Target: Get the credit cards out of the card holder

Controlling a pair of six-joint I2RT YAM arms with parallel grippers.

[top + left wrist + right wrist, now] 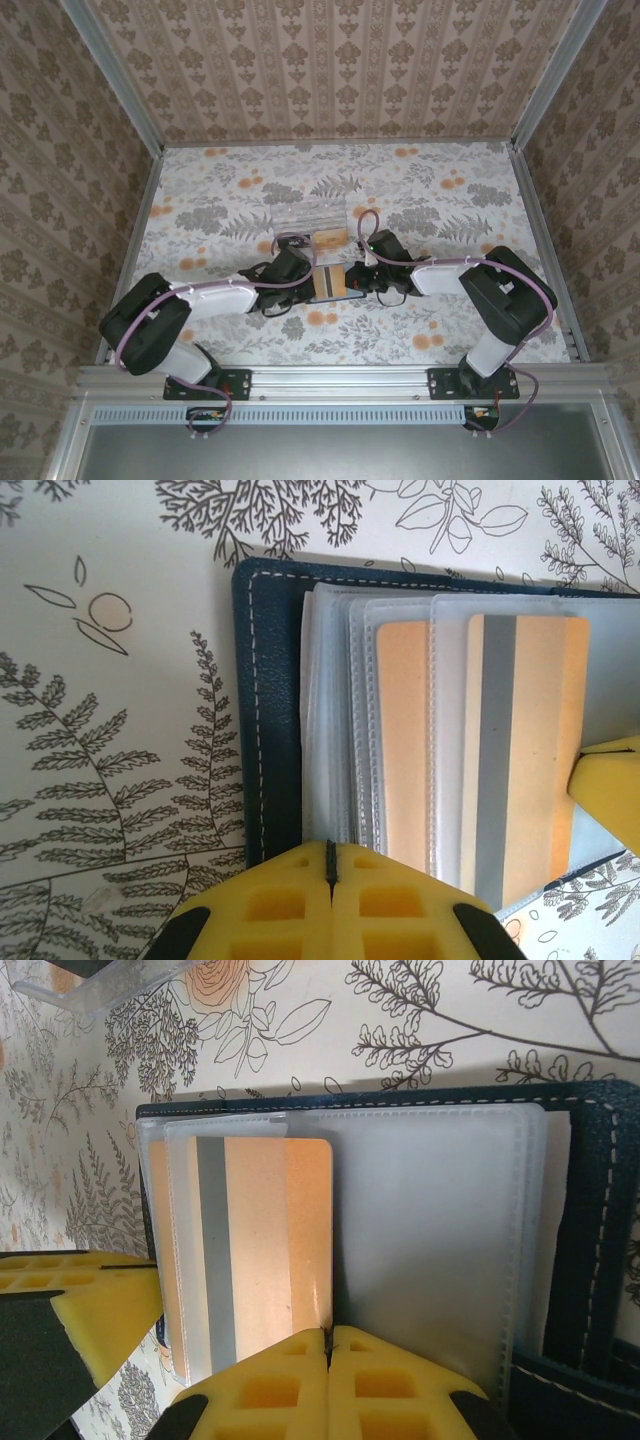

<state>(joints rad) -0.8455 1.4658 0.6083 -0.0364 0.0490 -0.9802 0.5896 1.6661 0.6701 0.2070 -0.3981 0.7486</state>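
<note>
Where the flowered desk carries it, at mid-frame in the overhead view, we list one card holder: navy, lying open, clear sleeves upward.

Contents: one orange card with a grey stripe, uppermost among the sleeves, and a second orange card behind plastic to its left.

Right gripper: pads pressed together at the striped card's lower right corner. Whether they nip its edge we cannot tell.

Left gripper: pads pressed together over the sleeves at the holder's lower edge, left of that card.

Long axis of the striped card: straight up the frame from the right gripper, which is the nearer. We judge that a pull to the right across that axis would suit.
</note>
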